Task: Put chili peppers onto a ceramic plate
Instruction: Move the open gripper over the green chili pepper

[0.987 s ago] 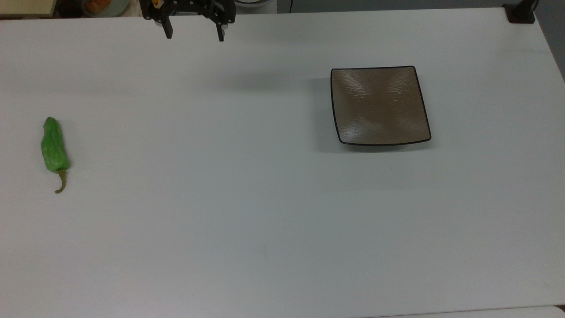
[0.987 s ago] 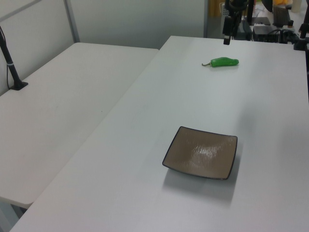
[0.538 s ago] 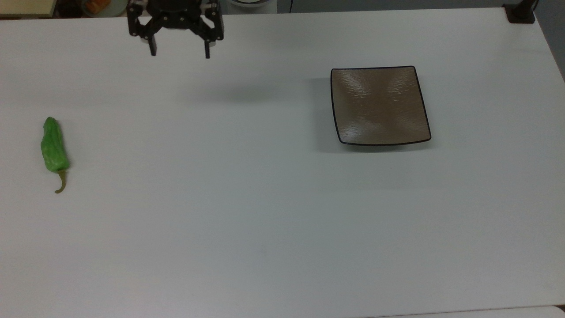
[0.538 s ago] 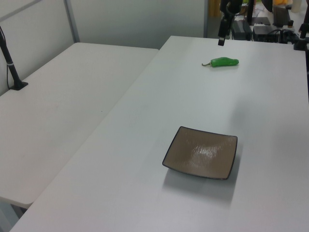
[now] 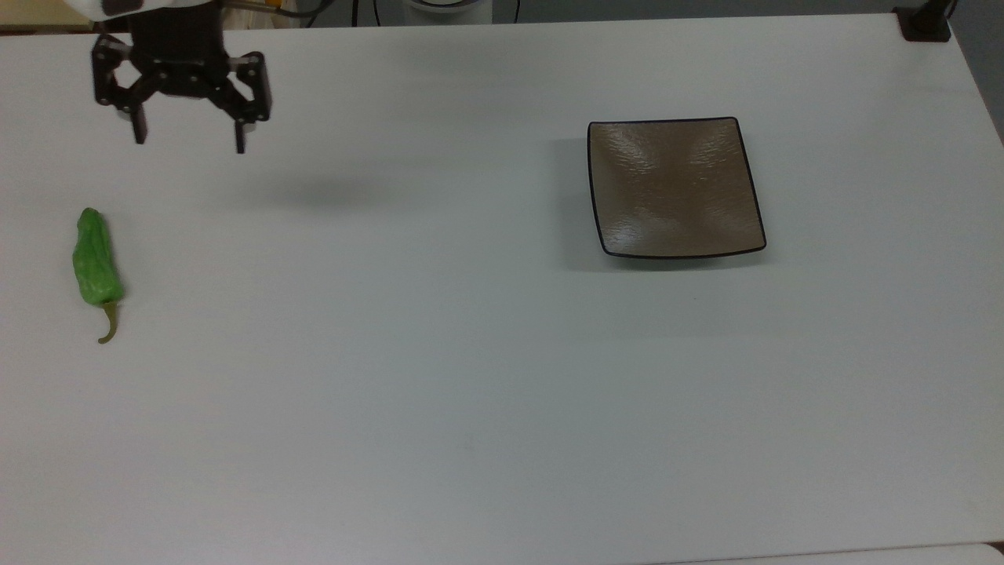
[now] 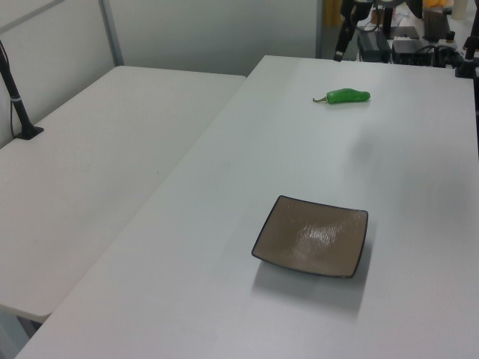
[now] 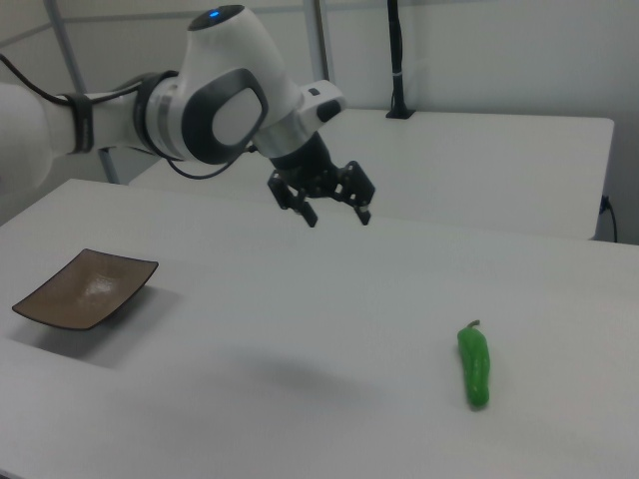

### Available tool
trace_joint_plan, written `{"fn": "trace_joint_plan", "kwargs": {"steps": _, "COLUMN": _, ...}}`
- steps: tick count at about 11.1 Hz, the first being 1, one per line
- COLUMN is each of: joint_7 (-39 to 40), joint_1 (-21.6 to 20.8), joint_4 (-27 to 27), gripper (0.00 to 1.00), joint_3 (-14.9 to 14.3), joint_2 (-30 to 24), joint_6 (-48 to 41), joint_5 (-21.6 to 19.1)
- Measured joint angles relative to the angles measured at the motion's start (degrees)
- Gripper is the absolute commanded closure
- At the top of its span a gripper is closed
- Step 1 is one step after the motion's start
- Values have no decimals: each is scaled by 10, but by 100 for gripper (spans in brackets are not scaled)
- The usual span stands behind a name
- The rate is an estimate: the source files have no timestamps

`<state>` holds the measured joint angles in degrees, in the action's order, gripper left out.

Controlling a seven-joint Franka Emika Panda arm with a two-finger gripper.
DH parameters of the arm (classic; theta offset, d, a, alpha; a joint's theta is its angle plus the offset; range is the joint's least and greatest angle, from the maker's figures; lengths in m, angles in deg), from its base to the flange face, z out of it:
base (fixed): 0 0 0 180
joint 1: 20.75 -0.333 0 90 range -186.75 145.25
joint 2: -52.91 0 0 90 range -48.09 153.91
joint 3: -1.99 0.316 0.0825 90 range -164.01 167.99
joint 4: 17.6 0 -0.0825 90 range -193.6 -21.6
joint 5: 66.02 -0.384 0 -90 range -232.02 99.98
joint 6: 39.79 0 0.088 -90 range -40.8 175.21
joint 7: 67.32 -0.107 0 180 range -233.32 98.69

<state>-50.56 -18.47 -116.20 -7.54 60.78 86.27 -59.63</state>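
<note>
The green chili pepper lies flat on the white table at the top view's far left, stem toward the near edge; it also shows as the chili pepper and the chili pepper. The square brown ceramic plate sits empty toward the top view's right, seen too as the ceramic plate and the ceramic plate. My gripper hangs open in the air, nothing between its fingers, above the table just beyond the pepper and slightly to its right in the top view. The same gripper is well above the tabletop.
A second white table stands beside this one at the left view's left. A black post base sits on the table's far right corner in the top view. Equipment and cables crowd the left view's far end.
My open gripper has travelled to the top view's left and a little toward the near edge, closing in on the pepper. Pepper and plate have not moved.
</note>
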Motion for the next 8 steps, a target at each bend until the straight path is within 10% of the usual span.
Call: {"fn": "trace_joint_plan", "kwargs": {"steps": 8, "joint_7": 6, "joint_1": 74, "joint_4": 2, "gripper": 0, "joint_3": -6, "joint_2": 125, "joint_6": 209, "joint_5": 0}}
